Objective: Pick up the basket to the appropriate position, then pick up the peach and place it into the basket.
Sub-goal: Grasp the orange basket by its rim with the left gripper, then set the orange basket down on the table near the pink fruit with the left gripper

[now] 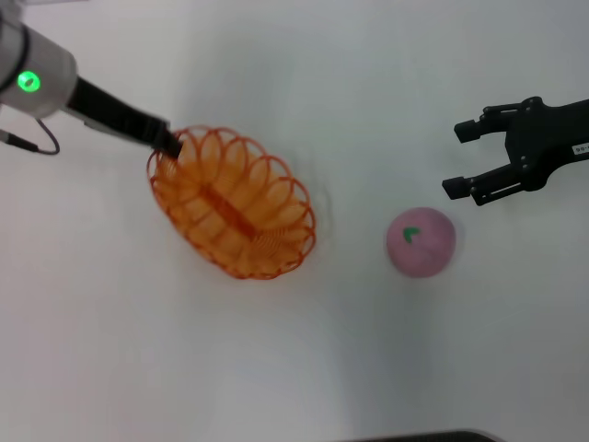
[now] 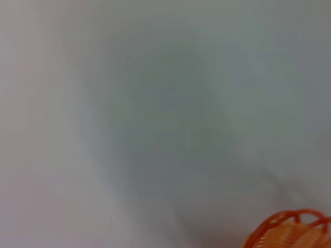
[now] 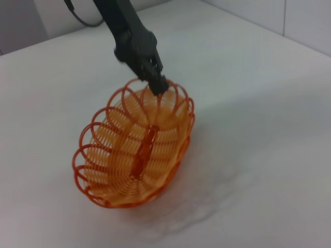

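Observation:
The orange wire basket (image 1: 241, 210) is left of centre on the white table (image 1: 304, 368). My left gripper (image 1: 169, 142) is shut on its looped rim at the far left end. The right wrist view shows that gripper (image 3: 157, 84) pinching the rim, with the basket (image 3: 135, 155) tilted, the held end higher. A bit of the rim (image 2: 289, 230) shows in the left wrist view. The pink peach (image 1: 421, 241) with its green leaf mark lies on the table to the right of the basket. My right gripper (image 1: 455, 158) is open and empty, just beyond and to the right of the peach.
The white table stretches plain all around the basket and the peach. A dark edge (image 1: 423, 436) shows at the near side of the table. A wall (image 3: 289, 20) stands behind the table in the right wrist view.

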Controlling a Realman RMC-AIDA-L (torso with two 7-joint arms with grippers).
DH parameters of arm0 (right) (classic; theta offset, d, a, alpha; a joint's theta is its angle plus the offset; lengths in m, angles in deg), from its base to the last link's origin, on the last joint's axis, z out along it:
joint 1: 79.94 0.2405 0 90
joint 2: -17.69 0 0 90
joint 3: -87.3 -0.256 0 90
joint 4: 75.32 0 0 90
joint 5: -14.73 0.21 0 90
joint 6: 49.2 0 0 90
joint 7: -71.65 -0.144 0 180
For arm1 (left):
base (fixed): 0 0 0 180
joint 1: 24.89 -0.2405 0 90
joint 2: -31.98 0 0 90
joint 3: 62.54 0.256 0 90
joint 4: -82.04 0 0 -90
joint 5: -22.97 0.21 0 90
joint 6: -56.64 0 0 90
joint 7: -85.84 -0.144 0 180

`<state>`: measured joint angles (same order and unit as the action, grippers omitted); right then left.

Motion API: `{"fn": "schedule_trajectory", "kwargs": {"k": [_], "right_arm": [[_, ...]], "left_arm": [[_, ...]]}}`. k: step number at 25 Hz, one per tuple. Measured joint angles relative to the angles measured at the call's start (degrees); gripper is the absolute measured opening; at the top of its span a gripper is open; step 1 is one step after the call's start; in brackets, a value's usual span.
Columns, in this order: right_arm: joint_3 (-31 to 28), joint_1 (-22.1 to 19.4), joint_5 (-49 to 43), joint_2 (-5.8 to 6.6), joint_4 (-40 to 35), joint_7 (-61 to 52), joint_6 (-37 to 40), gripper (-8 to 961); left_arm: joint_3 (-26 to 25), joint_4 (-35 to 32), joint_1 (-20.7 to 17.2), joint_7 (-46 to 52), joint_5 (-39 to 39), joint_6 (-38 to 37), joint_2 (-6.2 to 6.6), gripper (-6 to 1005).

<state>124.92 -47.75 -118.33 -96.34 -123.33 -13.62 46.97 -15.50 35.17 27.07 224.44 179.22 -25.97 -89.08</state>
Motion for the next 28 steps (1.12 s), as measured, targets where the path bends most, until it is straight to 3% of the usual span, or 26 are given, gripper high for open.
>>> {"fn": "schedule_trajectory", "kwargs": {"k": [4, 7, 9, 12, 16, 18, 23, 28], "right_arm": [[0.0, 0.1, 0.0, 0.02, -0.1, 0.3, -0.2, 942], [0.0, 0.1, 0.0, 0.03, 0.0, 0.5, -0.8, 942], [0.0, 0.1, 0.0, 0.04, 0.1, 0.5, -1.2, 941], [0.0, 0.2, 0.0, 0.03, 0.2, 0.5, -1.5, 941], [0.0, 0.6, 0.0, 0.03, 0.3, 0.3, -1.8, 940], [0.0, 0.9, 0.0, -0.01, 0.2, 0.1, -1.9, 940], [0.0, 1.2, 0.0, -0.06, -0.1, -0.1, -1.9, 939], [0.0, 1.7, 0.0, -0.06, -0.2, -0.2, -1.9, 938]], "left_arm": [[-8.2, -0.3, -2.3, -0.7, -7.3, -4.4, 2.59, 86], [-11.8, -1.0, -5.3, -0.3, -9.5, -5.0, 2.95, 69], [-14.5, -1.9, -7.8, -0.2, -11.1, -4.9, 2.34, 63], [-16.6, -3.7, -13.4, -0.2, -16.3, -3.6, 0.35, 64], [-16.0, -5.5, -20.1, -1.0, -22.1, 1.4, -2.72, 64], [-15.1, -4.3, -22.3, -2.2, -24.8, 3.9, -3.36, 65], [-14.6, 2.1, -24.3, -5.0, -27.2, 5.8, -3.21, 156], [-15.0, 2.7, -25.8, -5.0, -27.4, 3.9, -3.19, 294]]}}
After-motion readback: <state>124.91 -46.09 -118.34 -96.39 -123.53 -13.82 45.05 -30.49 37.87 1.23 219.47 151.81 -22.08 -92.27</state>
